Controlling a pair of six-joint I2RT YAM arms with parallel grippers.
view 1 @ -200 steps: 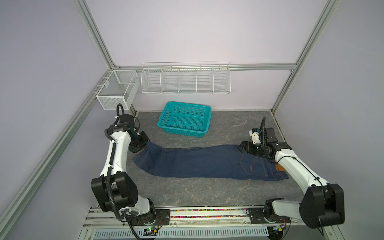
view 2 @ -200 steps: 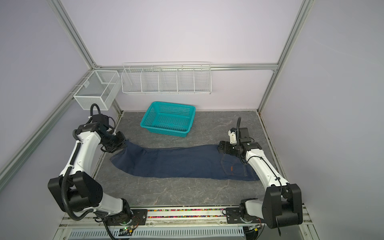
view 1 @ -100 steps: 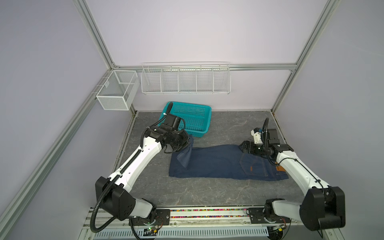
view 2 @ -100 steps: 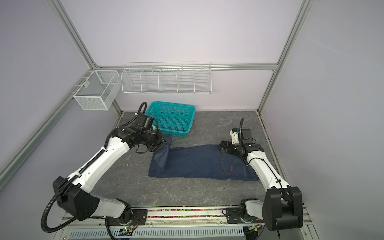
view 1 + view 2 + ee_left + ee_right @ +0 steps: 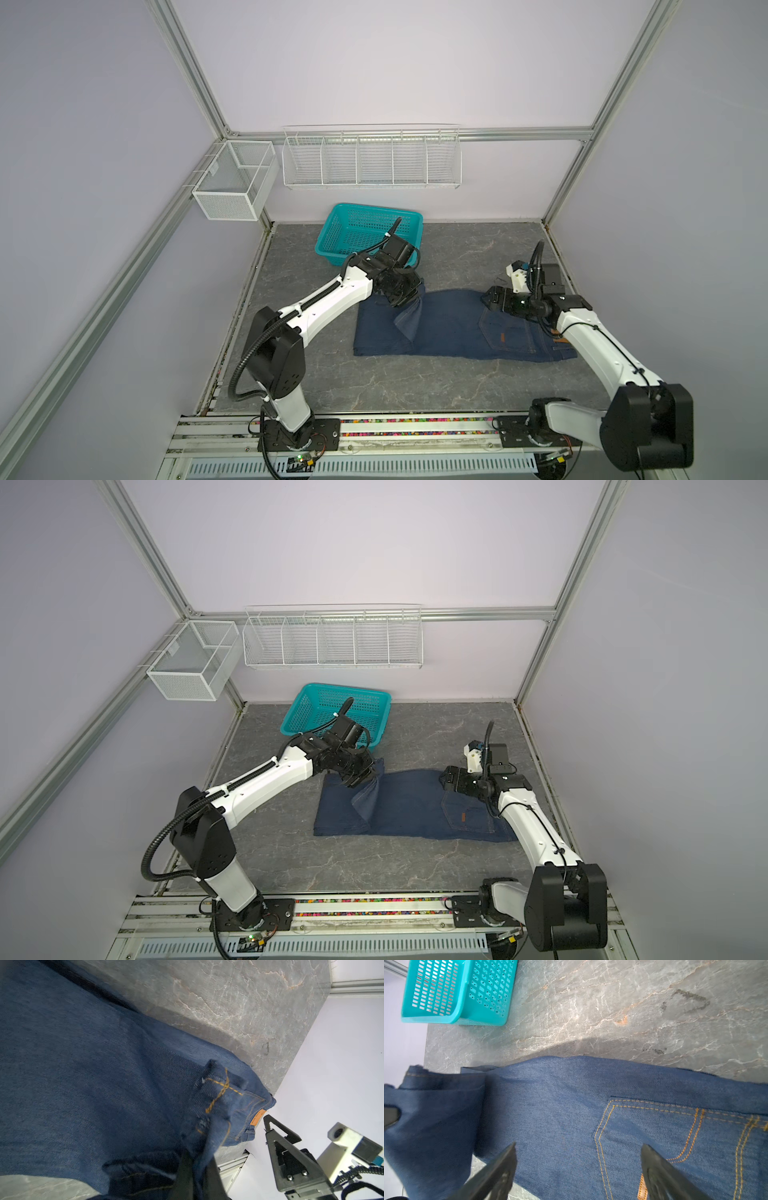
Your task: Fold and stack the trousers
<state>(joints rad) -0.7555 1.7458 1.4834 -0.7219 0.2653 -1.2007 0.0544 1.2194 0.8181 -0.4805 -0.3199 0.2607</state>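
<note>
— We are getting soft, even light in both top views; a faint shadow is lying on the tabletop (image 5: 612,1001) just beyond the trousers (image 5: 560,1105).
— We are seeing blur on the trousers' lifted end in both wrist views.

- trousers (image 5: 457,328): one pair, dark denim
- teal basket (image 5: 365,206): one
- white wire rack (image 5: 372,166): one, five compartments
- white mesh box (image 5: 226,199): one
- Arms: two, left arm (image 5: 328,299), right arm (image 5: 598,345)
- Pincers: two, left pincer (image 5: 406,301), right pincer (image 5: 489,297)
- bench (image 5: 415,386): one
</note>
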